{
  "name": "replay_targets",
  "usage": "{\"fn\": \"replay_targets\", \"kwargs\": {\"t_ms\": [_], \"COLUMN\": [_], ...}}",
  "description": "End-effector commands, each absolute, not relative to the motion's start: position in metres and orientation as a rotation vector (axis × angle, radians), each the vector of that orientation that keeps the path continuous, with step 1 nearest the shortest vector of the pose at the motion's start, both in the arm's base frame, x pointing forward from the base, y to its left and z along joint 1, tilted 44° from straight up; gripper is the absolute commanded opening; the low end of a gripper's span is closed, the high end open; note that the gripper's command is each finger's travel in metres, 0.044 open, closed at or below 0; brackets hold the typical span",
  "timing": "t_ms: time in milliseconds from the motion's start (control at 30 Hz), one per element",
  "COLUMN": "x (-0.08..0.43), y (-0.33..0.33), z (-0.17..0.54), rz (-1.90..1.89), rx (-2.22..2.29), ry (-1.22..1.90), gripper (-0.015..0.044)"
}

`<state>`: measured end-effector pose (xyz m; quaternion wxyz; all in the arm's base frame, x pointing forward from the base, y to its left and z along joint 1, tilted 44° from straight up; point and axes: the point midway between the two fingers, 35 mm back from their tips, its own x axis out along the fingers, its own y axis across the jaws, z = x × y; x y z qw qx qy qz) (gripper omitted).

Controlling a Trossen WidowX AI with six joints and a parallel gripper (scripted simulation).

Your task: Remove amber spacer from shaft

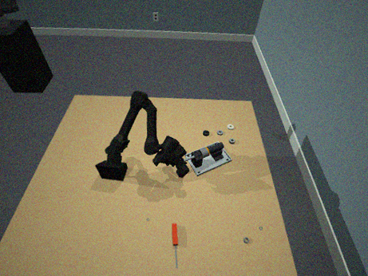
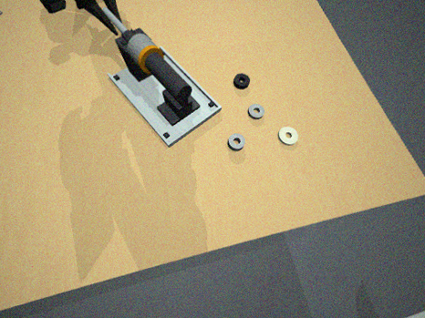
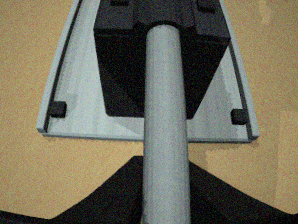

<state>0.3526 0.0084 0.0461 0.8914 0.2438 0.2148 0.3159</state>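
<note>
My gripper (image 2: 118, 27) (image 3: 157, 165) is shut on the grey shaft (image 2: 112, 16) (image 3: 165, 90), just outside the near black block (image 2: 131, 61) (image 3: 120, 65). The shaft enters that block. Beyond it, in the exterior view, a grey cylindrical part (image 2: 140, 42) lies in line with the shaft. The amber spacer (image 2: 151, 49) is still up on this line, between the grey part and a dark cylinder (image 2: 167, 74) (image 1: 216, 147) on the far support. Whether a gap separates them is too small to tell. The shaft's far end is hidden.
The fixture stands on a pale base plate (image 2: 150, 121) (image 1: 208, 167). Beside it lie a black ring (image 2: 242, 81), two grey rings (image 2: 256, 111) (image 2: 236, 142) and a white ring (image 2: 290, 133). A red-handled screwdriver (image 1: 175, 234) and a small ring (image 1: 246, 240) lie farther off.
</note>
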Motion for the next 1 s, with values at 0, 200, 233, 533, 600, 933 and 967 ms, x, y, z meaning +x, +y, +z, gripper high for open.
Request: {"fn": "replay_targets", "kwargs": {"t_ms": [0,200,233,533,600,933,967], "x": [0.3513,0.3507,0.3505,0.3496,0.3494,0.3483,0.3482], "y": [0.0082,0.008,0.008,0.0077,0.0076,0.0073,0.0072], "z": [0.0455,0.0452,0.0451,0.0447,0.0446,0.0441,0.044], "rz": [0.658,0.658,0.658,0.658,0.658,0.658,0.658], "rx": [0.505,0.505,0.505,0.505,0.505,0.505,0.505], "ry": [0.446,0.446,0.446,0.446,0.446,0.446,0.446], "gripper": [0.0,0.0,0.0,0.0,0.0,0.0,0.0]}}
